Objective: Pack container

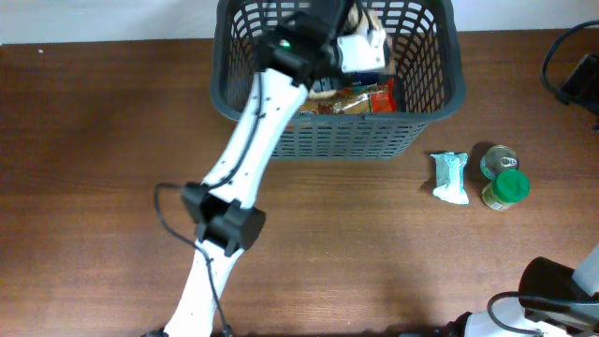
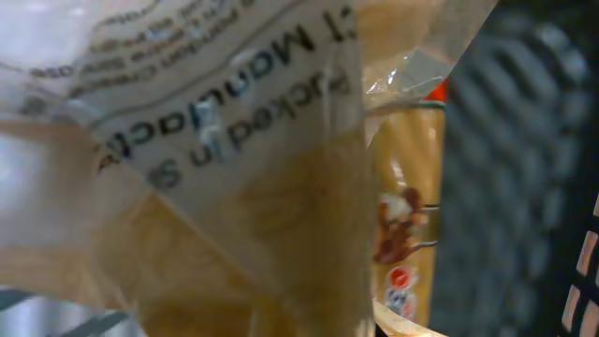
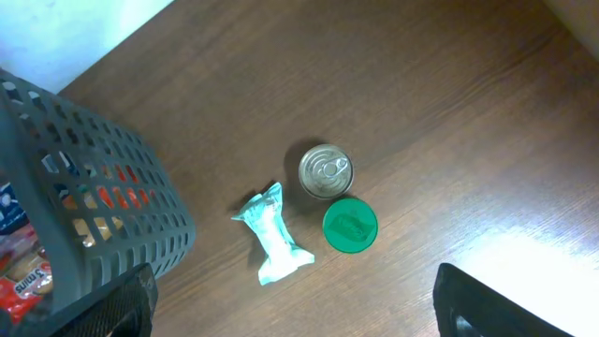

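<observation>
The dark grey basket (image 1: pixel 436 110) stands at the far middle of the table; its corner shows in the right wrist view (image 3: pixel 122 201). My left gripper (image 1: pixel 348 39) reaches down inside it and appears shut on a clear printed bag (image 1: pixel 363 49) holding something tan. That bag (image 2: pixel 234 168) fills the left wrist view and hides the fingers. Red and orange snack packets (image 1: pixel 360 98) lie in the basket. My right gripper (image 3: pixel 314 314) is open and empty, high above the table at the right edge.
To the right of the basket lie a teal wrapped packet (image 1: pixel 450 177) (image 3: pixel 273 234), a tin can (image 1: pixel 496 159) (image 3: pixel 325 171) and a green-lidded jar (image 1: pixel 508 189) (image 3: pixel 350 225). Black cables (image 1: pixel 571 70) sit at the far right edge.
</observation>
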Action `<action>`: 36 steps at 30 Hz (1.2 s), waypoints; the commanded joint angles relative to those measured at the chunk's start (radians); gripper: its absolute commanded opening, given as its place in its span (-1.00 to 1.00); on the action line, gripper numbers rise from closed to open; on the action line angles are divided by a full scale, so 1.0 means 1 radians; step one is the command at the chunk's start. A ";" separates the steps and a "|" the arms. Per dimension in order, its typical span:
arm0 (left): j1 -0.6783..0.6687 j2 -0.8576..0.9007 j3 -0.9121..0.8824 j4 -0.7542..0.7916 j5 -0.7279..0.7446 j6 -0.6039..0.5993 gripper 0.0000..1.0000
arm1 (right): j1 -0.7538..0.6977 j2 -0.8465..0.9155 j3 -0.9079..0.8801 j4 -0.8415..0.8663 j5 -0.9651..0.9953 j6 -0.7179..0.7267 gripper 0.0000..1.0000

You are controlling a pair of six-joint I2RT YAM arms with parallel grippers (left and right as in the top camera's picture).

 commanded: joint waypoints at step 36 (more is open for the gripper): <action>0.068 -0.406 -0.132 0.135 -0.161 -0.458 0.99 | -0.017 -0.004 -0.004 0.000 -0.012 -0.027 0.78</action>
